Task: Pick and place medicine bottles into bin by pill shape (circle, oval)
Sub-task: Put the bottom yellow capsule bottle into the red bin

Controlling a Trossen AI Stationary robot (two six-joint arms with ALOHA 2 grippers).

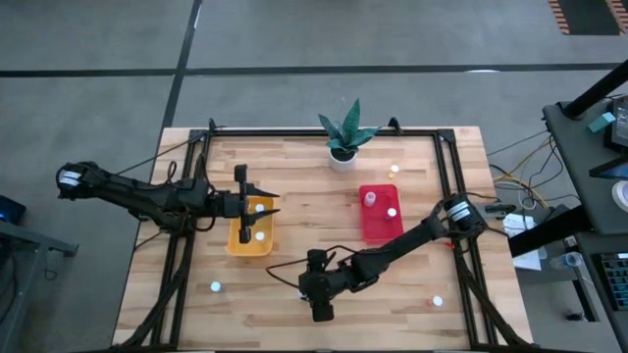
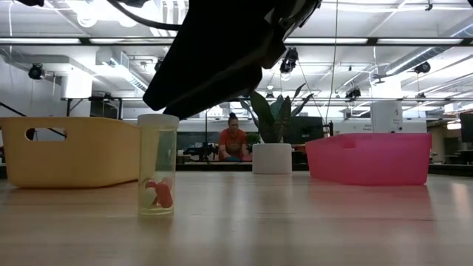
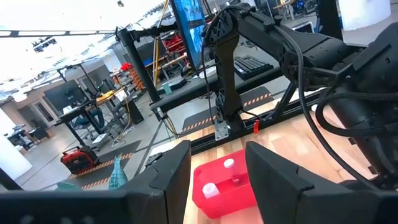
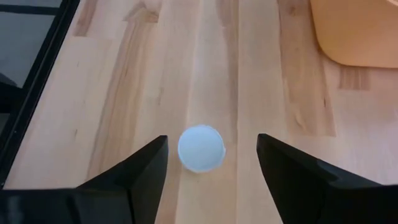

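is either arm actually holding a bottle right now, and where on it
Neither. The right end effector is open above a small white-capped clear plastic bottle standing on the wooden table, fingers not touching it. The left end effector is open with nothing between its fingers.

Eight medicine bottles [image 1: 215,287], two bins [image 1: 380,224], one plant [image 1: 345,130].

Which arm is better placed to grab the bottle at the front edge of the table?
The right. Its gripper hangs directly over that bottle with jaws open on either side of the white cap. The left gripper is away over the yellow bin.
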